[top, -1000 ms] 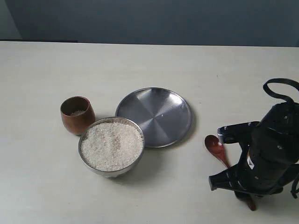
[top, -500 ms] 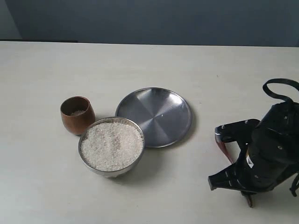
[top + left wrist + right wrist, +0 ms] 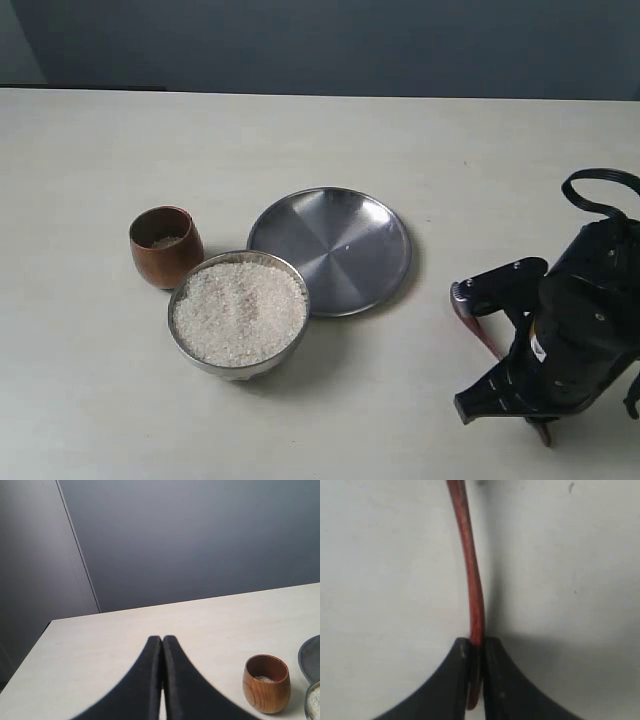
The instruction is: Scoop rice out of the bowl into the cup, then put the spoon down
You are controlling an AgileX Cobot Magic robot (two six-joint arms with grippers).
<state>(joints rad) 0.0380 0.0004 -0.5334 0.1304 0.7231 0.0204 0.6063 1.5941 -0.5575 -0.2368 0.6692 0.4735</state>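
Observation:
The steel bowl sits left of centre, heaped with white rice. Behind it to the left stands the dark-brown wooden cup, also seen in the left wrist view, with a few grains inside. At the right, my right gripper is shut on the thin handle of the reddish-brown spoon. The spoon is turned on its edge, its small bowl end pointing toward the plate. My left gripper is shut on nothing, over bare table short of the cup.
A flat steel plate lies behind the bowl, between it and the spoon. The right arm's black body and a cable loop fill the right edge. A dark wall runs behind the pale table.
The spoon lay flat with its bowl facing up; now it is rolled onto its edge and its bowl end is slightly raised, held in the right gripper. Bowl, cup and plate have not moved.

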